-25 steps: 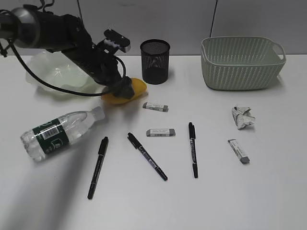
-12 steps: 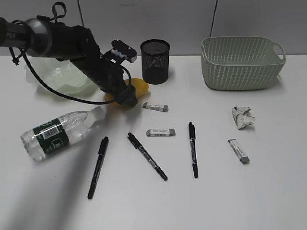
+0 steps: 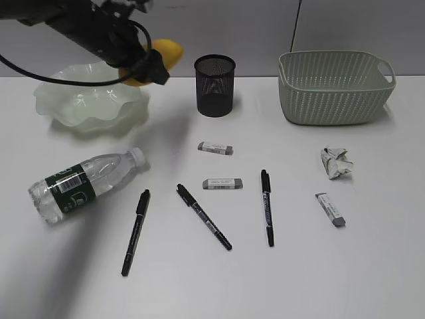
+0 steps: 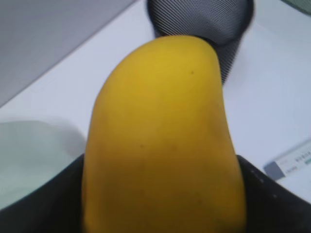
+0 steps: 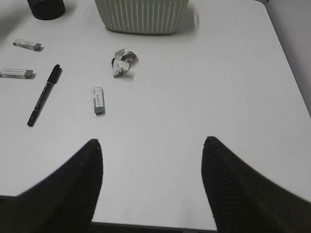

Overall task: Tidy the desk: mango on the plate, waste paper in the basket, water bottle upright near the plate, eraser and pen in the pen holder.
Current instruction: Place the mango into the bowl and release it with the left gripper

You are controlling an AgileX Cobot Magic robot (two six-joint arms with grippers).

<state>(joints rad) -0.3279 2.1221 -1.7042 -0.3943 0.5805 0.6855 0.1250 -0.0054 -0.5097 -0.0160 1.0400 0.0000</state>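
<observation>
The plate [image 3: 89,106] lies at far left; above its right rim the left gripper [image 3: 147,66], jaws closed on the mango [image 3: 166,53], hides the fruit's middle; the right gripper [image 5: 150,179], jaws wide and holding nothing, shows only its fingertips [image 5: 90,162]

On the tabletop [image 3: 372,266], the plate [image 3: 89,106] sits far left, the pen holder [image 3: 214,85] right of it, the basket [image 3: 336,86] farthest right. The water bottle [image 3: 86,183] lies before the plate.
</observation>
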